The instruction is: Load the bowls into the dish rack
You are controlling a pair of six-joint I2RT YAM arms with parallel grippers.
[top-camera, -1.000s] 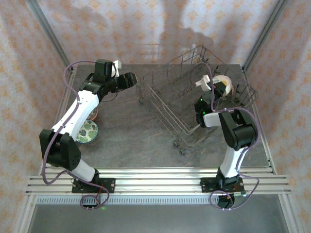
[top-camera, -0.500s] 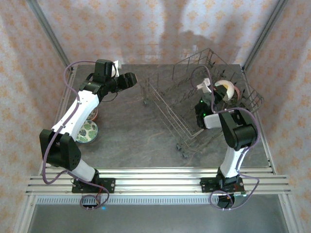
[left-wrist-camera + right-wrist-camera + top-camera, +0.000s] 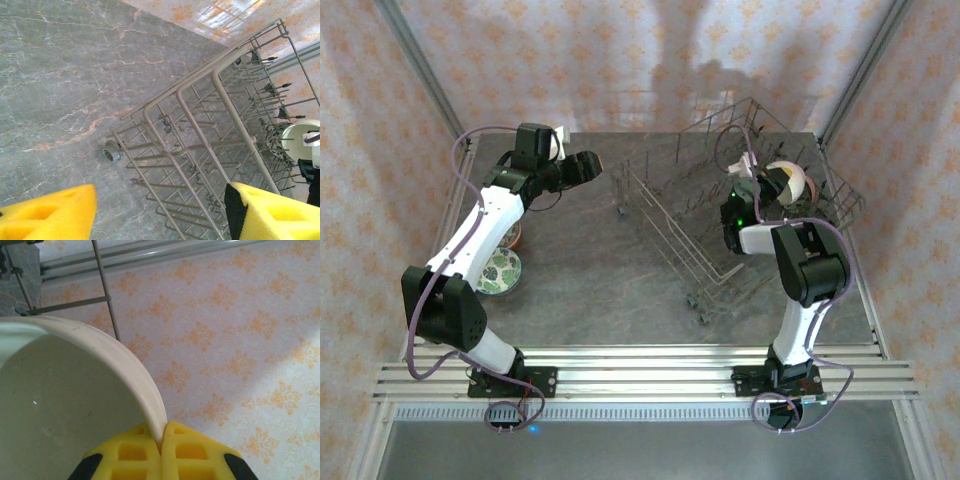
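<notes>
Wire dish rack (image 3: 720, 215): on grey bench (image 3: 580, 270).
Right gripper (image 3: 161, 432): pinching cream bowl (image 3: 60, 410) rim, at rack's far side.
Left gripper (image 3: 160, 212): spread, empty, facing rack.

tabletop (image 3: 590, 285): grey marble | walls (image 3: 620, 50): orange floral print | aluminium rails (image 3: 650, 365): near edge

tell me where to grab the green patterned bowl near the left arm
Likely best: take the green patterned bowl by its near-right rim, coming straight down, one finger inside and one outside. It sits upright, mouth up, and the arm covers its far-left edge.
</notes>
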